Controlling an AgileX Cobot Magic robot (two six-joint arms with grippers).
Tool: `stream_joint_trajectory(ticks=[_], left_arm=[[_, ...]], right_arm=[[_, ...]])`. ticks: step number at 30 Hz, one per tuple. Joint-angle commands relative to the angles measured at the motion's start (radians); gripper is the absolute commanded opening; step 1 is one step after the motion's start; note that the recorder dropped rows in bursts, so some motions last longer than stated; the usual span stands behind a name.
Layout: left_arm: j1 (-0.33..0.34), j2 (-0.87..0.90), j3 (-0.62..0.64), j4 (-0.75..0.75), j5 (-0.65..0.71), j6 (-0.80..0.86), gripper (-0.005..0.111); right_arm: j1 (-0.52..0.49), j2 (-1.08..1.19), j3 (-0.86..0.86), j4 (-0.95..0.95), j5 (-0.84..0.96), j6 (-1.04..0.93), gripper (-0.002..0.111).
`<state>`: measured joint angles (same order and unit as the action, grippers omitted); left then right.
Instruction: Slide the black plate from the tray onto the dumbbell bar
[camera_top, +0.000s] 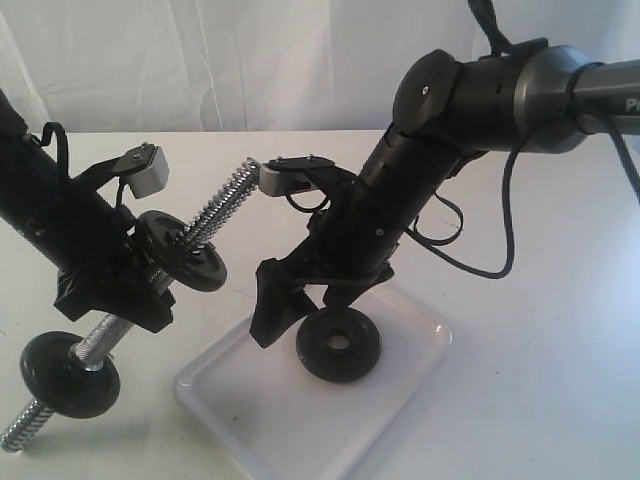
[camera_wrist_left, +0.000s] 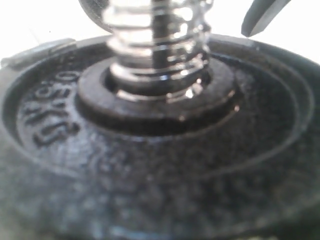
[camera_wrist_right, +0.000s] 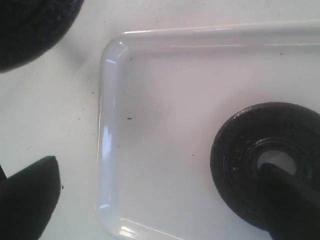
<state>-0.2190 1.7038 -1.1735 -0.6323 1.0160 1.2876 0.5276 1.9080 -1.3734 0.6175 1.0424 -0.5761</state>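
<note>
The black plate (camera_top: 320, 362) (camera_wrist_right: 232, 150) lies flat in the white tray (camera_top: 250, 410) (camera_wrist_right: 107, 100), near its far corner. My right gripper (camera_top: 305, 308) (camera_wrist_right: 160, 210) hangs open just above the tray. One finger (camera_wrist_right: 292, 200) crosses the plate's centre hole, the other (camera_wrist_right: 27, 197) stands beyond the tray rim. My left gripper (camera_top: 128, 292) is shut on the dumbbell bar (camera_top: 225, 200) (camera_wrist_left: 155, 45) and holds it tilted in the air, threaded end up. A second black disc (camera_top: 190, 265) (camera_wrist_left: 150, 170) sits on the bar just above that gripper and hides its jaws in the left wrist view.
A third black disc (camera_top: 60, 378) sits near the bar's low end, close to the white tabletop (camera_top: 540, 400). A dark round edge (camera_wrist_right: 30, 25) shows beyond the tray. The right arm's cable (camera_top: 505, 240) loops above the table behind the tray.
</note>
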Motion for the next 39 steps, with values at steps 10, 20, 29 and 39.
stream_joint_trajectory(ticks=[10, 20, 29, 39], left_arm=[[-0.004, -0.053, -0.024, -0.268, 0.108, 0.026, 0.000], [-0.004, -0.053, -0.024, -0.265, 0.102, 0.026, 0.000], [-0.002, -0.053, -0.024, -0.202, -0.005, -0.011, 0.000], [0.069, -0.053, -0.024, -0.116, -0.250, -0.096, 0.000]], right_arm=[[0.005, 0.025, -0.003, -0.086, -0.047, 0.140, 0.105], [0.097, 0.027, -0.081, -0.404, -0.070, 0.257, 0.105], [0.129, 0.055, -0.081, -0.457, -0.074, 0.270, 0.105], [0.129, 0.085, -0.081, -0.530, -0.139, 0.266, 0.105]])
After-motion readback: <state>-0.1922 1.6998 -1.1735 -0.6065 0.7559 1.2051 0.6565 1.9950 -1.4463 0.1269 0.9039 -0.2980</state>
